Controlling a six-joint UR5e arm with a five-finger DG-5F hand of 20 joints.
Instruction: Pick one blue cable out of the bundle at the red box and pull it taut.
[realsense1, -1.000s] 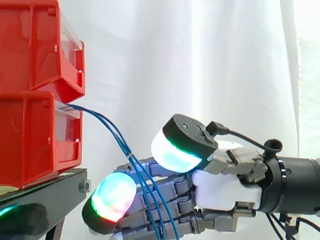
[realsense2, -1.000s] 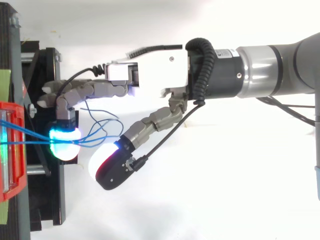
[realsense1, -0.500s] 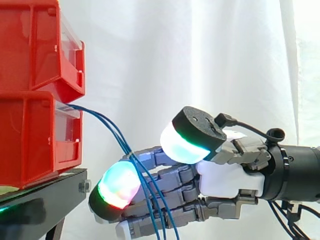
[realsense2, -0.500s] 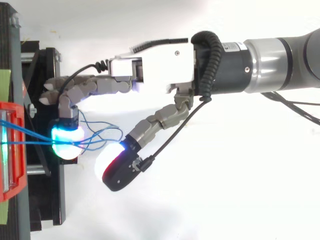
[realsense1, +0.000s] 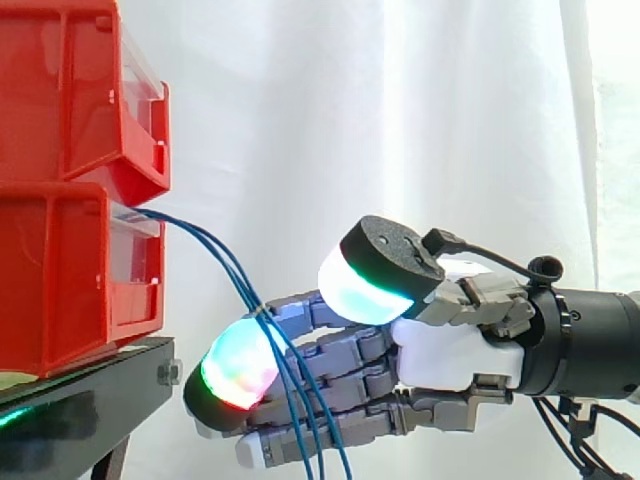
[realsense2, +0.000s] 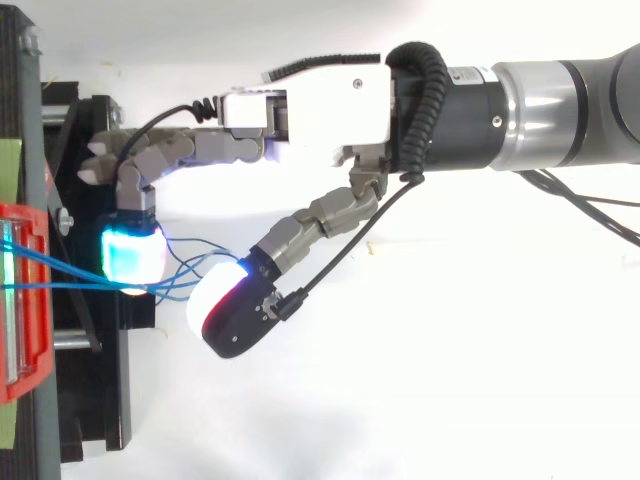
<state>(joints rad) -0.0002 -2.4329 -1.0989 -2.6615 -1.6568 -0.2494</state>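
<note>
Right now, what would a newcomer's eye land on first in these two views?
The robot's hand, reaching in from the right, draws the eye first. Next come the stacked red bins at the left on their black stand, and the blue cables drooping from the lower bin across the hand.

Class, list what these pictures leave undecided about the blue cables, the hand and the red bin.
- Side view: where the blue cables end; the bottom edge cuts them off.
- Both views: whether the hand grips a cable; its own bulk and glow cover the contact.
- Side view: where the cables are fixed inside the lower red bin; its wall hides that.
- Top view: the number of cables; strands overlap.
</note>
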